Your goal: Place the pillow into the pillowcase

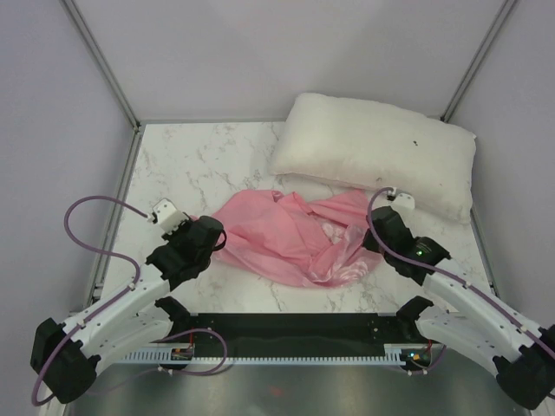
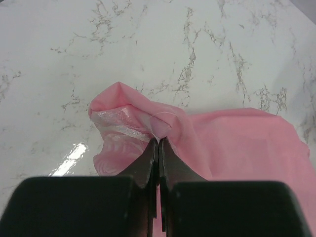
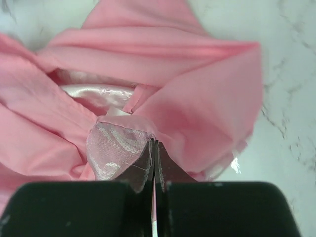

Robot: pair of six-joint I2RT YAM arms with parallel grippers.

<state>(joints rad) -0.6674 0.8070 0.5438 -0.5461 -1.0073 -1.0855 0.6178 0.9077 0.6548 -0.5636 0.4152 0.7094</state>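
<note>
Pink satin pillowcase [image 1: 290,238]: crumpled in a heap on the marble tabletop [image 1: 199,165]; mouth not spread.
White pillow [image 1: 377,152]: lies behind the pillowcase, toward its right end, wholly outside it; whether the two touch cannot be told.
Left hand [image 2: 158,144]: fully closed, pinching a fold at the pillowcase's left end.
Right hand [image 3: 153,144]: fully closed, pinching a hem fold at the pillowcase's right end.
Risk, slip: satin is slick, so a thin pinch may pull free under tension.
Risk, wrong layer: if either hand clamps both layers together, the mouth will not open for the pillow.
Markings: no readable brand, label or writing in any view.
</note>
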